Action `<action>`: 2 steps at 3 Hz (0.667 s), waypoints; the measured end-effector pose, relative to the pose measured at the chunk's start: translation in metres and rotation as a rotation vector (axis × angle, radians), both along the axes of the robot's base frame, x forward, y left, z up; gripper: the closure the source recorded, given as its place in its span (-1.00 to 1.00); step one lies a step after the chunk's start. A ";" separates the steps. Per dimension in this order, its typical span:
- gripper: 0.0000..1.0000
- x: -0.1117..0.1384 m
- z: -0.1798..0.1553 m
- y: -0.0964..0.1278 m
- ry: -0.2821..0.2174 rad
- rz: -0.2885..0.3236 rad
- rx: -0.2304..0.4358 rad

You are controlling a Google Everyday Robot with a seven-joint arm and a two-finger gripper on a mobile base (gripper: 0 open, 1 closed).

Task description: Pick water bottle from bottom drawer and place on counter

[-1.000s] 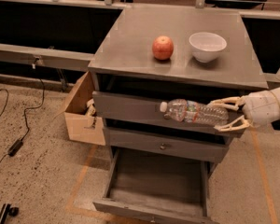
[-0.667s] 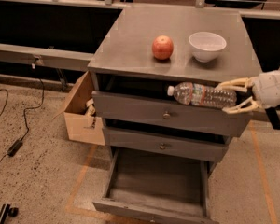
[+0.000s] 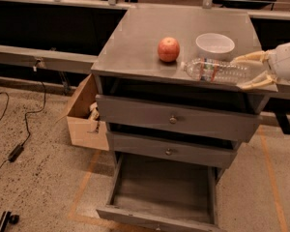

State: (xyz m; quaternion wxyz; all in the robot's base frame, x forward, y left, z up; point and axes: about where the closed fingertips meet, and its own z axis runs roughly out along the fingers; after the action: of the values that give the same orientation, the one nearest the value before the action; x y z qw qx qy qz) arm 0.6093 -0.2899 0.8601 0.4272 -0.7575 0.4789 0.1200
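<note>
The clear ribbed water bottle (image 3: 215, 71) lies on its side over the front right of the grey counter (image 3: 135, 42), cap pointing left toward the apple. My gripper (image 3: 247, 72) comes in from the right edge; its two pale fingers (image 3: 249, 58) close on the bottle's base end. I cannot tell whether the bottle rests on the counter or hangs just above it. The bottom drawer (image 3: 162, 192) stands pulled open below, its tray bare.
A red apple (image 3: 168, 49) and a white bowl (image 3: 215, 46) sit on the counter just behind the bottle. Two knobbed drawers are shut. A cardboard box (image 3: 82, 115) stands left of the cabinet; a cable (image 3: 19, 129) runs on the floor.
My gripper has lifted the bottle from in front of the top drawer up to the counter's front right, beside the bowl.
</note>
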 end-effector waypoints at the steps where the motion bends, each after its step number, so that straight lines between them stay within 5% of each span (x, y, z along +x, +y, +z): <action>1: 1.00 0.029 0.028 -0.002 -0.025 -0.073 -0.044; 2: 0.72 0.050 0.027 -0.001 -0.008 -0.118 -0.063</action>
State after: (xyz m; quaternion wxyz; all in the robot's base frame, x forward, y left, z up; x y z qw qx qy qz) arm 0.6590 -0.2910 0.8876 0.4114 -0.7414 0.5246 0.0761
